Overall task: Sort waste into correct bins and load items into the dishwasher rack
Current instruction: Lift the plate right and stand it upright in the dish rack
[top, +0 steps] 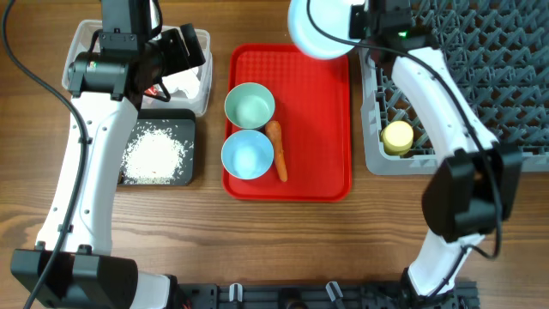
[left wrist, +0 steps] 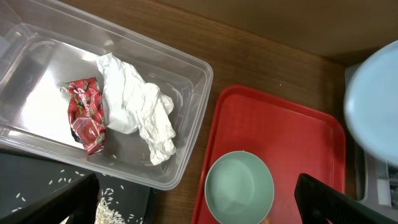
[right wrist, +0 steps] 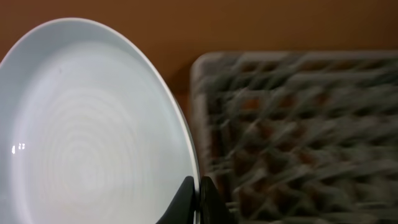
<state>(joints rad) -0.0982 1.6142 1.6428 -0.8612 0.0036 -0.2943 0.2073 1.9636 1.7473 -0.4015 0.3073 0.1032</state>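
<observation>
We've got the right gripper (right wrist: 194, 193) pinching the light blue plate (top: 319, 27) at top center, so slot it upright between the dishwasher rack (top: 480, 77) pegs.

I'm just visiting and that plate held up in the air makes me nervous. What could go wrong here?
The right gripper pinches the plate only at its rim, so it might slip or swing. It hangs above the red tray beside the rack, so it could knock the rack's wall or pegs going in.

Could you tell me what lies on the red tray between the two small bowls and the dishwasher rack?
In the overhead view, the orange carrot lies just right of the two bowls. Beyond it the red tray is bare up to the dishwasher rack.
</observation>
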